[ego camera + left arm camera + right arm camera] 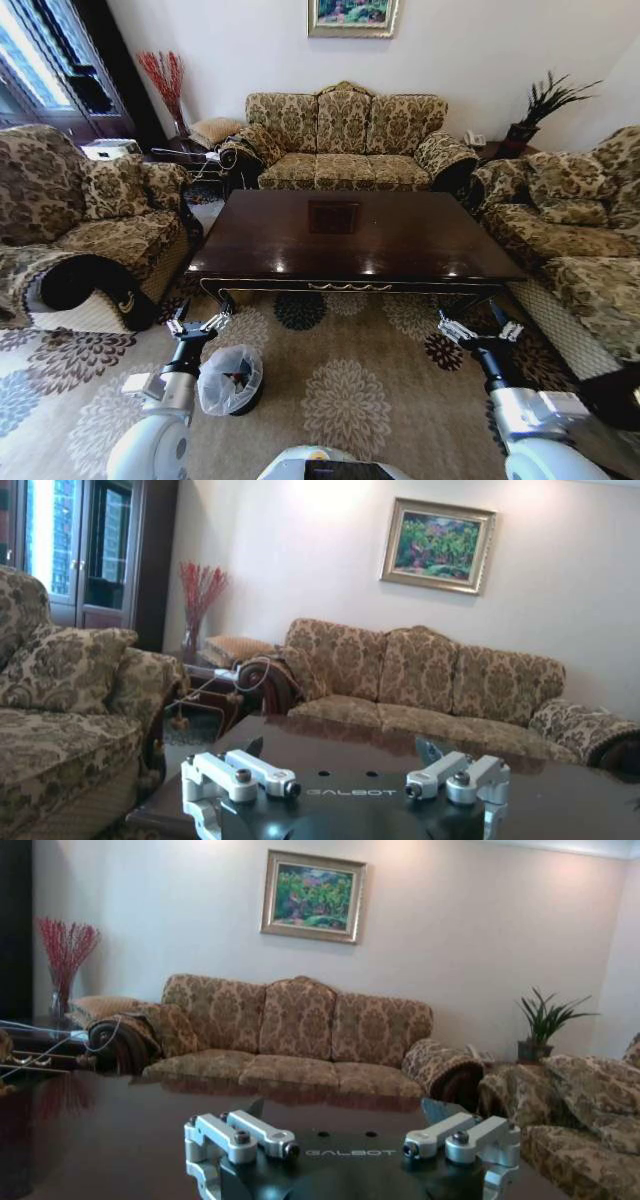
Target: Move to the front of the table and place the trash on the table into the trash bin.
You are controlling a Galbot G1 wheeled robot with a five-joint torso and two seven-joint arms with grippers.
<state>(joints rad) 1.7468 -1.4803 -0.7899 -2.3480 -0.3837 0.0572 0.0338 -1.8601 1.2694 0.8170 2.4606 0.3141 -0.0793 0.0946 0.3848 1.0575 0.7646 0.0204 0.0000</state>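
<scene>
- left gripper (199, 325) fingers apart, near the table (400, 240) front-left corner
- right gripper (480, 331) fingers apart, front-right
- trash bin (231, 380) beside left arm

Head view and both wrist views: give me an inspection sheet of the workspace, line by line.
Surface: glossy dark brown wooden coffee table, top bare, no litter seen.
Job's things: small round trash bin lined with a white plastic bag on the carpet by the left arm; dark items inside.
Clutter: nothing seen on the table.
Grippers: left gripper and right gripper both open, empty, held short of the table's near edge.
Cables: thin wires by the side table.
Surroundings: floral patterned sofas on three sides; floral carpet.
</scene>
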